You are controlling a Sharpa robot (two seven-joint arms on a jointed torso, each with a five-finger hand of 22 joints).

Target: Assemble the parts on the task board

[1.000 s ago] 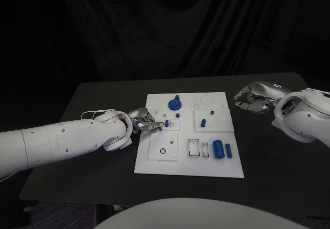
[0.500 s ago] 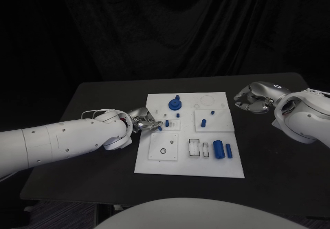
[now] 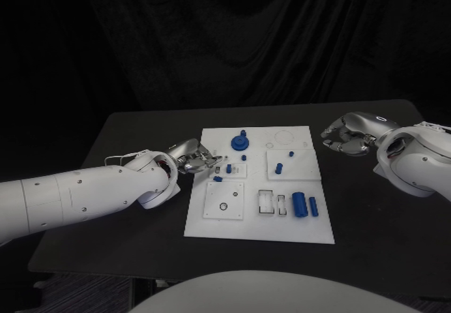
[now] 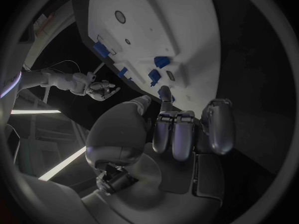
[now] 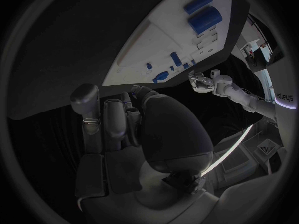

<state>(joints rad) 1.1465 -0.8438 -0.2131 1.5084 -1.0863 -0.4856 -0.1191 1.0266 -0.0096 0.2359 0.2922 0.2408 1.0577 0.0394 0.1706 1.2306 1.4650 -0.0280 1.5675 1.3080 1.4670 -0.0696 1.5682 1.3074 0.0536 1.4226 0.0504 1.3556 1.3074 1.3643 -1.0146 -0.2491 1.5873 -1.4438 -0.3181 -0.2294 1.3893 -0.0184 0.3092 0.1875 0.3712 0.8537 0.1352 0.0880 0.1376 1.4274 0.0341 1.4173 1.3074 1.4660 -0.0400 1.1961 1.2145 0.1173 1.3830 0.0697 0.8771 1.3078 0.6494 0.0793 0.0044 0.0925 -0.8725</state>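
Observation:
The white task board (image 3: 253, 225) lies mid-table. My left hand (image 3: 195, 159) hovers at its left edge with fingers curled in; in the left wrist view I see nothing between the fingers (image 4: 177, 132). A small blue part (image 3: 218, 178) lies on the board just below that hand, apart from it, next to an upright blue peg (image 3: 229, 169). My right hand (image 3: 346, 138) hangs off the board's far right corner, fingers curled in on nothing. It also shows as the right hand (image 5: 124, 129) in its wrist view.
Elsewhere on the board are a blue gear-like piece (image 3: 240, 140), a peg (image 3: 278, 168), a thick cylinder (image 3: 298, 203) and a thin one (image 3: 313, 206). The black table (image 3: 122, 228) spreads around the board.
My left hand has drawn back and up from the board's left side. The small blue part that was at its fingertips now lies on the board. The right hand has stayed put.

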